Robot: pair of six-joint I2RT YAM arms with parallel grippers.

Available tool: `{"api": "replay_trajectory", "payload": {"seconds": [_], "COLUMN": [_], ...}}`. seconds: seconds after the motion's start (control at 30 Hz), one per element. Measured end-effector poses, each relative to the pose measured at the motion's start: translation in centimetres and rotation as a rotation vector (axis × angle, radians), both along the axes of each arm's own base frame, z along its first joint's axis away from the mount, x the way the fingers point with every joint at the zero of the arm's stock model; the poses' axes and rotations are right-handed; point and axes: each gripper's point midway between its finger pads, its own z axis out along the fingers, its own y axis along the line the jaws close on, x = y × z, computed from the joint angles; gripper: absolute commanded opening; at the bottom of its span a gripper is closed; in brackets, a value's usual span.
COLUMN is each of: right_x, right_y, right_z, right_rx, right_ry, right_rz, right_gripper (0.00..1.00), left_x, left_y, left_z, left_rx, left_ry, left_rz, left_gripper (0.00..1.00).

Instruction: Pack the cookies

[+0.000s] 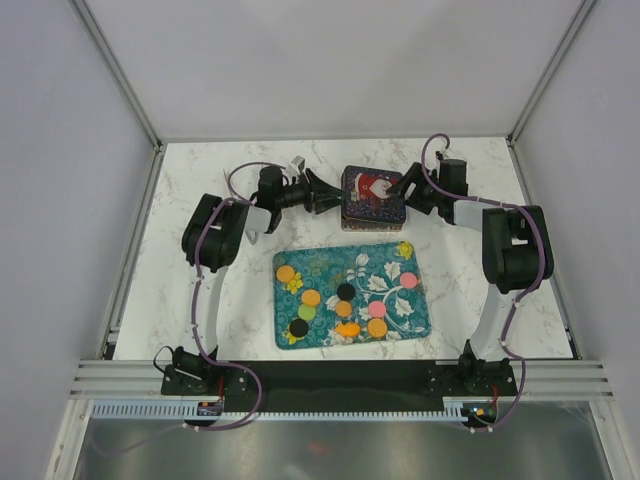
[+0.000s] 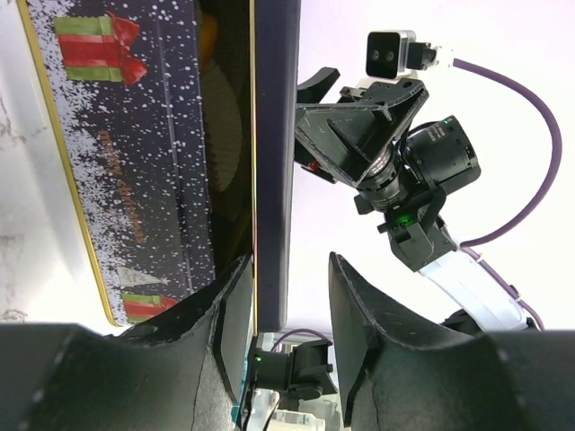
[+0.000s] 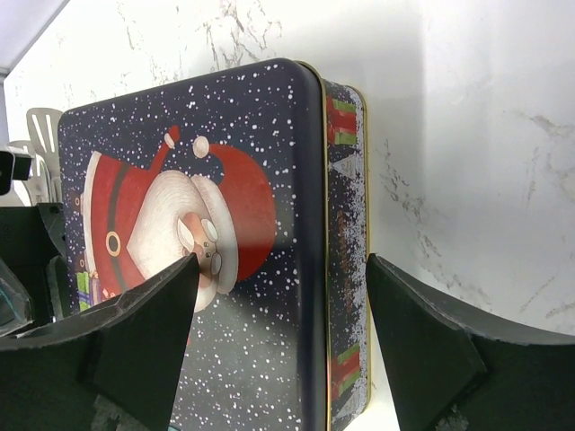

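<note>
Both arms are at the Santa tin [image 1: 372, 197], neither at the cookies. Left jaws [image 2: 287, 310] are half open and straddle the lid [image 3: 180, 162] rim. A gap shows between the rim and one finger, so it looks not clamped. Right jaws [image 3: 278, 337] are wide, one finger over the lid top, the other out past the tin's side, holding the tin between them. The lid sits up a crack ahead of the left jaws. Pleated paper cups [image 2: 220, 126] show inside, plus something orange deeper in; can't tell if it's a cookie. Cookies [image 1: 311, 297] lie well behind both jaws, about ten loose on the patterned tray [image 1: 420, 322] on the desk [image 1: 190, 170]. Judgement: early stage, still at the lid. Nearly all the packing is left.
</note>
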Motion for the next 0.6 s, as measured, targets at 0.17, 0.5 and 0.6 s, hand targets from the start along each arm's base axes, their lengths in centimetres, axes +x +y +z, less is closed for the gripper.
{"api": "replay_trajectory", "payload": {"seconds": [0.17,0.5,0.6], "right_x": [0.2,0.2,0.1], "right_y": [0.2,0.4,0.4], "right_z": [0.0,0.0,-0.3], "right_rx": [-0.002,-0.006,-0.012], "right_ry": [-0.001,0.001,0.009], "right_rz": [0.007,0.014,0.015], "right_gripper": [0.82,0.82,0.82], "left_x": [0.0,0.0,-0.3], "left_y": [0.2,0.8,1.3], "left_z": [0.5,0.0,-0.9], "left_rx": [-0.002,0.005,0.04], "left_ry": [-0.007,0.002,0.007], "left_rz": [0.004,0.013,0.017], "left_gripper": [0.47,0.47,0.51]}}
